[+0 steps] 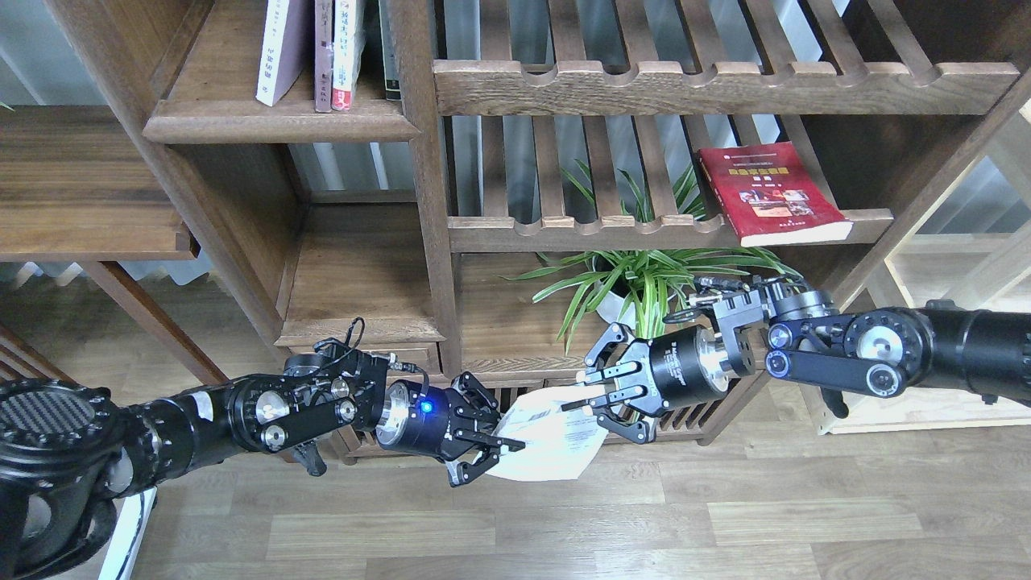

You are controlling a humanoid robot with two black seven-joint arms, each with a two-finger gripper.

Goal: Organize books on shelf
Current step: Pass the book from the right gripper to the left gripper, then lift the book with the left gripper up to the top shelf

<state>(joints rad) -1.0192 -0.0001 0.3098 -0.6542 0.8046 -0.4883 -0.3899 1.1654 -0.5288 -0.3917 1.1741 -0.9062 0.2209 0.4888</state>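
Note:
A pale lavender-white sheet of paper (552,443) hangs low in front of the bookcase, held between both grippers. My left gripper (490,448) is shut on its left edge. My right gripper (586,395) is shut on its upper right edge. The paper is tilted, with its printed side facing me. A red book (769,193) with a yellow title lies flat on the slatted rack (580,234) at the right. The dark solid shelf (278,127) with a rounded lip is at the upper left. The yellow-green book is out of view.
Thin upright books (322,48) stand on the upper left shelf. A potted green plant (644,282) sits just behind my right gripper. A low slatted rail (532,395) is behind the held paper. Pale wood shelving (966,266) stands at the right. Wood floor lies below.

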